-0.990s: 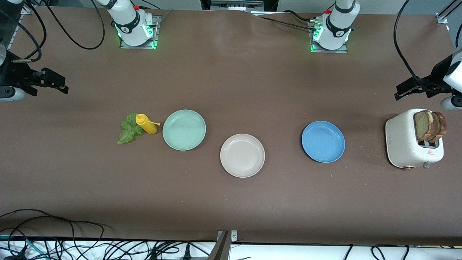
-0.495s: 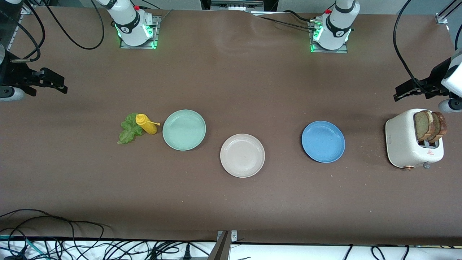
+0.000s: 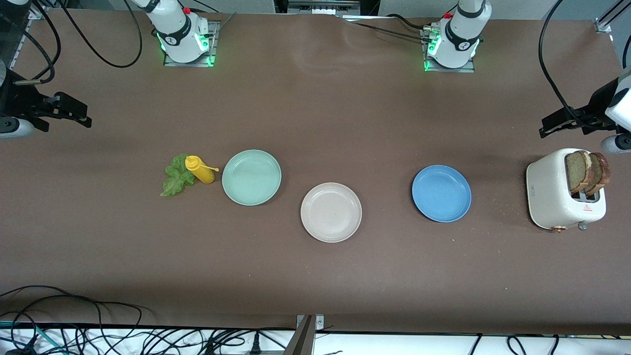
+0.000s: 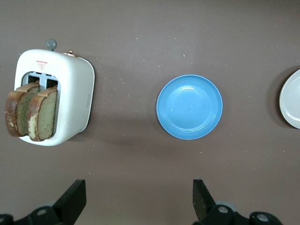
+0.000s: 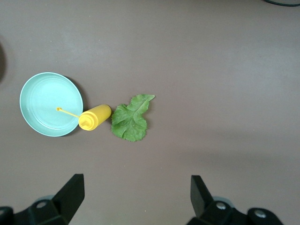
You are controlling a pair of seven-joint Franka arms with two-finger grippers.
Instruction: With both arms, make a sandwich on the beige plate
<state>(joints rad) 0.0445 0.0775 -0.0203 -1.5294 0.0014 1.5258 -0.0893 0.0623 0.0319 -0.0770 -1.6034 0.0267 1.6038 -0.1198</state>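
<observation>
Beige plate (image 3: 331,212): set empty near the table's (image 3: 315,108) middle, between a mint-green plate (image 3: 251,177) and a blue plate (image 3: 441,193).
Bread slices (image 3: 587,172): two, stood upright in a white toaster (image 3: 557,197) at the left arm's end.
Lettuce leaf (image 3: 175,176): laid flat, touched by a yellow squeeze bottle (image 3: 199,169).
Left gripper (image 4: 136,206): held over bare table beside the toaster, fingers spread, nothing gripped.
Right gripper (image 5: 133,199): held over the table's right-arm end, fingers spread, nothing gripped.
</observation>
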